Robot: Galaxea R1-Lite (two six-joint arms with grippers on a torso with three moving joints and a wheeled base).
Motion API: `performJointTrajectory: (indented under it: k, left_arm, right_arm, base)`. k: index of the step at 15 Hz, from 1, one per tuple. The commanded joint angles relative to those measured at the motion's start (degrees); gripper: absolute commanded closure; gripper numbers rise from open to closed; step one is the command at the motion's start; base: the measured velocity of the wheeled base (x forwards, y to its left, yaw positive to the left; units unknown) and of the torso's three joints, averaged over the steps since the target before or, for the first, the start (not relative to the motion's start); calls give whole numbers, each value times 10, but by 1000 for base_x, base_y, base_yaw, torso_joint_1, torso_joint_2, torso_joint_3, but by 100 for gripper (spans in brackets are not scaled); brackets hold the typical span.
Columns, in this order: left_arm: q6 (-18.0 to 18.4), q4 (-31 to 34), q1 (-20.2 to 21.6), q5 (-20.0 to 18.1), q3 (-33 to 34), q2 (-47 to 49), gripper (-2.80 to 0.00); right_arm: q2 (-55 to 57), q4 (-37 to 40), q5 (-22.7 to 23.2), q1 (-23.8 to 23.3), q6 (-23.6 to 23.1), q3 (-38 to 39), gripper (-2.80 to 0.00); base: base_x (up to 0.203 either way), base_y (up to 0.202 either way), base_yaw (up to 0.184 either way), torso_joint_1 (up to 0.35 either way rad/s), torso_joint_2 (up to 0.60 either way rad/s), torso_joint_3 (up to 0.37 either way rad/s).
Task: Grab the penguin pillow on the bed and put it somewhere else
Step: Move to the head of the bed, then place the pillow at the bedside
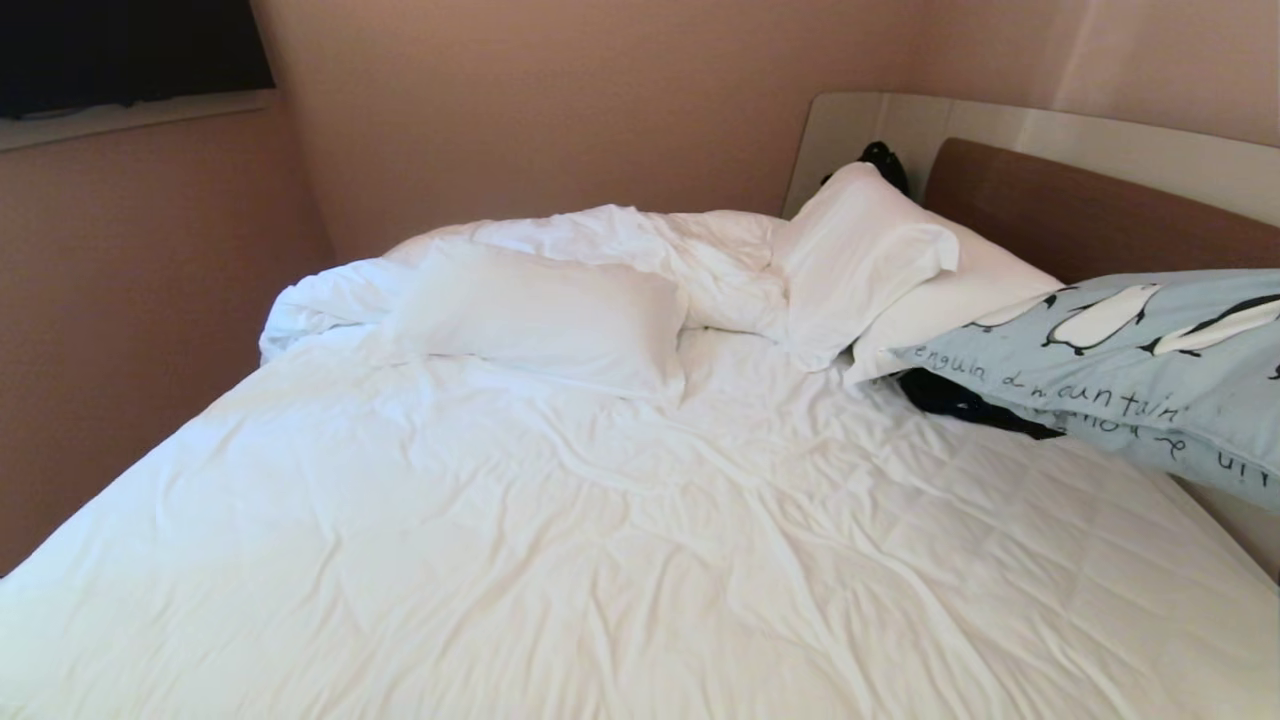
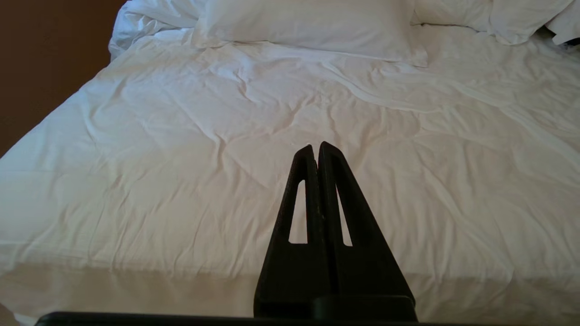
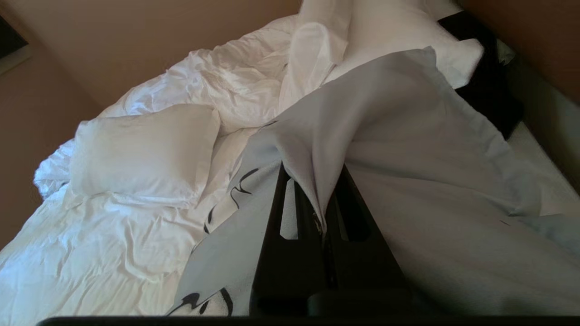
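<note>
Right wrist view: right gripper jaws pinch the penguin pillow above the bed; left gripper jaws closed, empty.

A bedroom in a home or hotel: a double bed with rumpled white duvet and white pillows fills the room, its brown headboard at two o'clock, plain pinkish walls close around.
</note>
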Motion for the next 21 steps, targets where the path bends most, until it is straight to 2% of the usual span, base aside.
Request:
performJointTrajectory:
  k: [1, 5, 12, 19, 21]
  left_arm:
    - [0, 0, 0, 0, 0, 1, 0]
    - [0, 0, 0, 0, 0, 1, 0]
    - [-2, 0, 0, 0, 0, 0, 0]
    - [-2, 0, 0, 0, 0, 0, 0]
    - [-2, 0, 0, 0, 0, 0, 0]
  right_arm:
    - [-2, -2, 4, 1, 1, 1, 0]
    - [2, -2, 5, 1, 1, 0, 0]
    - [9, -2, 5, 1, 1, -2, 0]
    - [49, -2, -1, 5, 4, -24, 0]
    - [70, 0, -25, 17, 8, -38, 0]
  base:
    - [0, 0, 0, 0, 0, 0]
    - [0, -13, 1, 0, 1, 1]
    - [0, -159, 0, 2, 2, 3]
    - [0, 0, 0, 0, 0, 0]
    - [0, 0, 0, 0, 0, 0]
